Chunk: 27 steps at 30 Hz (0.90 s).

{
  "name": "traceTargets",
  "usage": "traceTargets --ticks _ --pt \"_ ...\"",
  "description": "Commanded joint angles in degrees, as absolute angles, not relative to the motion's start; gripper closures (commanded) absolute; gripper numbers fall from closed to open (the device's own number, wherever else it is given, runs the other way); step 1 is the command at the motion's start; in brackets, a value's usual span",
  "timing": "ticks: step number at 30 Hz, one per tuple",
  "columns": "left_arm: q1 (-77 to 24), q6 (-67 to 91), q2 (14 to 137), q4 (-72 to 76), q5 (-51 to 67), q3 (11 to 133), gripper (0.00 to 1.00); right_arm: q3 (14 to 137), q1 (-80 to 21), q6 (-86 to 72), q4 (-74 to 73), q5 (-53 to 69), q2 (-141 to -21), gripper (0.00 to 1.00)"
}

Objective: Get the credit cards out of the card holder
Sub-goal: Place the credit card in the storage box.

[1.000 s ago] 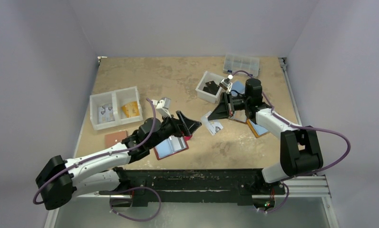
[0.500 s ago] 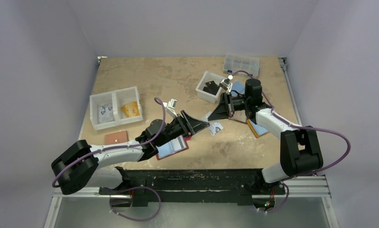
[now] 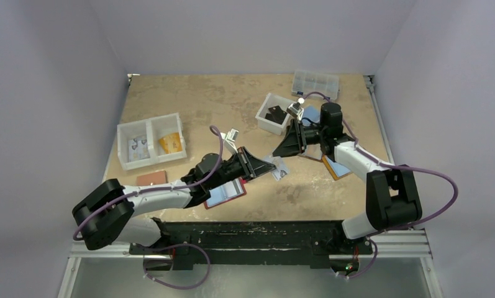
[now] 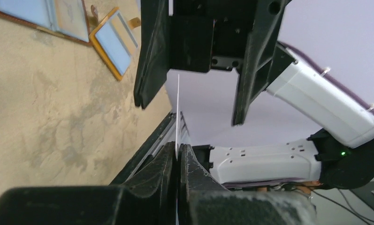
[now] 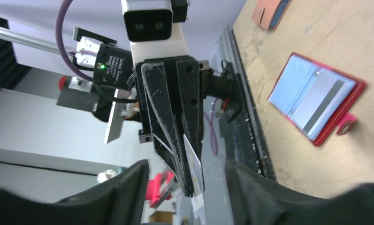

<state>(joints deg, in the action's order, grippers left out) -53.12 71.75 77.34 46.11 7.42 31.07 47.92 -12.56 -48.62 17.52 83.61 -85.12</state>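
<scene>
A pale grey-white credit card point(image 3: 278, 166) hangs in mid-air between both grippers. My left gripper point(image 3: 267, 165) is shut on it; in the left wrist view the card point(image 4: 178, 110) shows edge-on as a thin white line rising from the pinched fingertips point(image 4: 170, 157). My right gripper point(image 3: 282, 151) stands open around the card's far end, its fingers point(image 4: 151, 56) apart on either side and not touching it. The right wrist view shows the card point(image 5: 193, 164) clamped in the left gripper point(image 5: 187, 185). The dark red card holder point(image 3: 225, 193) lies open on the table, a light blue card point(image 5: 295, 82) in its sleeve.
A white two-compartment bin point(image 3: 150, 141) sits at the left, with a small tan holder point(image 3: 151, 179) in front of it. A white bin point(image 3: 273, 114) and a clear organiser box point(image 3: 316, 83) stand at the back right. Brown and orange fold-out holders point(image 3: 331, 165) lie under the right arm.
My left arm reached right to the card held by the right gripper and shut on it. The right gripper's jaws have opened off the card.
</scene>
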Motion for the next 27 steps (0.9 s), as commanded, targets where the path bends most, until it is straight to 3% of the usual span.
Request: traceTargets --ticks 1,5,7,11,16,22,27 --pt "-51.71 64.69 69.47 32.39 10.3 32.92 1.0 53.12 -11.29 -41.08 13.12 84.93 -85.26 0.21" --pt "-47.3 58.99 60.05 9.77 9.83 34.14 1.0 63.87 -9.67 -6.07 -22.29 74.69 -87.14 0.02" --pt "-43.64 56.4 54.96 -3.35 9.24 34.96 1.0 67.7 -9.67 5.73 -32.17 67.46 -87.74 0.01" --pt "-30.61 44.53 48.97 -22.43 9.92 40.65 1.0 65.42 -7.79 8.58 -30.95 65.47 -87.36 0.01" --pt "-15.57 21.56 56.72 -44.8 6.89 56.59 1.0 60.86 -5.7 11.31 -29.42 65.24 -85.12 0.01" --pt "-6.86 8.37 64.38 -52.27 -2.11 70.43 1.0 58.18 -5.06 12.43 -27.86 65.4 -82.36 0.01" --pt "-1.27 -0.39 64.01 -50.03 -11.44 71.49 1.0 55.99 -4.4 14.49 -28.2 65.24 -80.78 0.01"
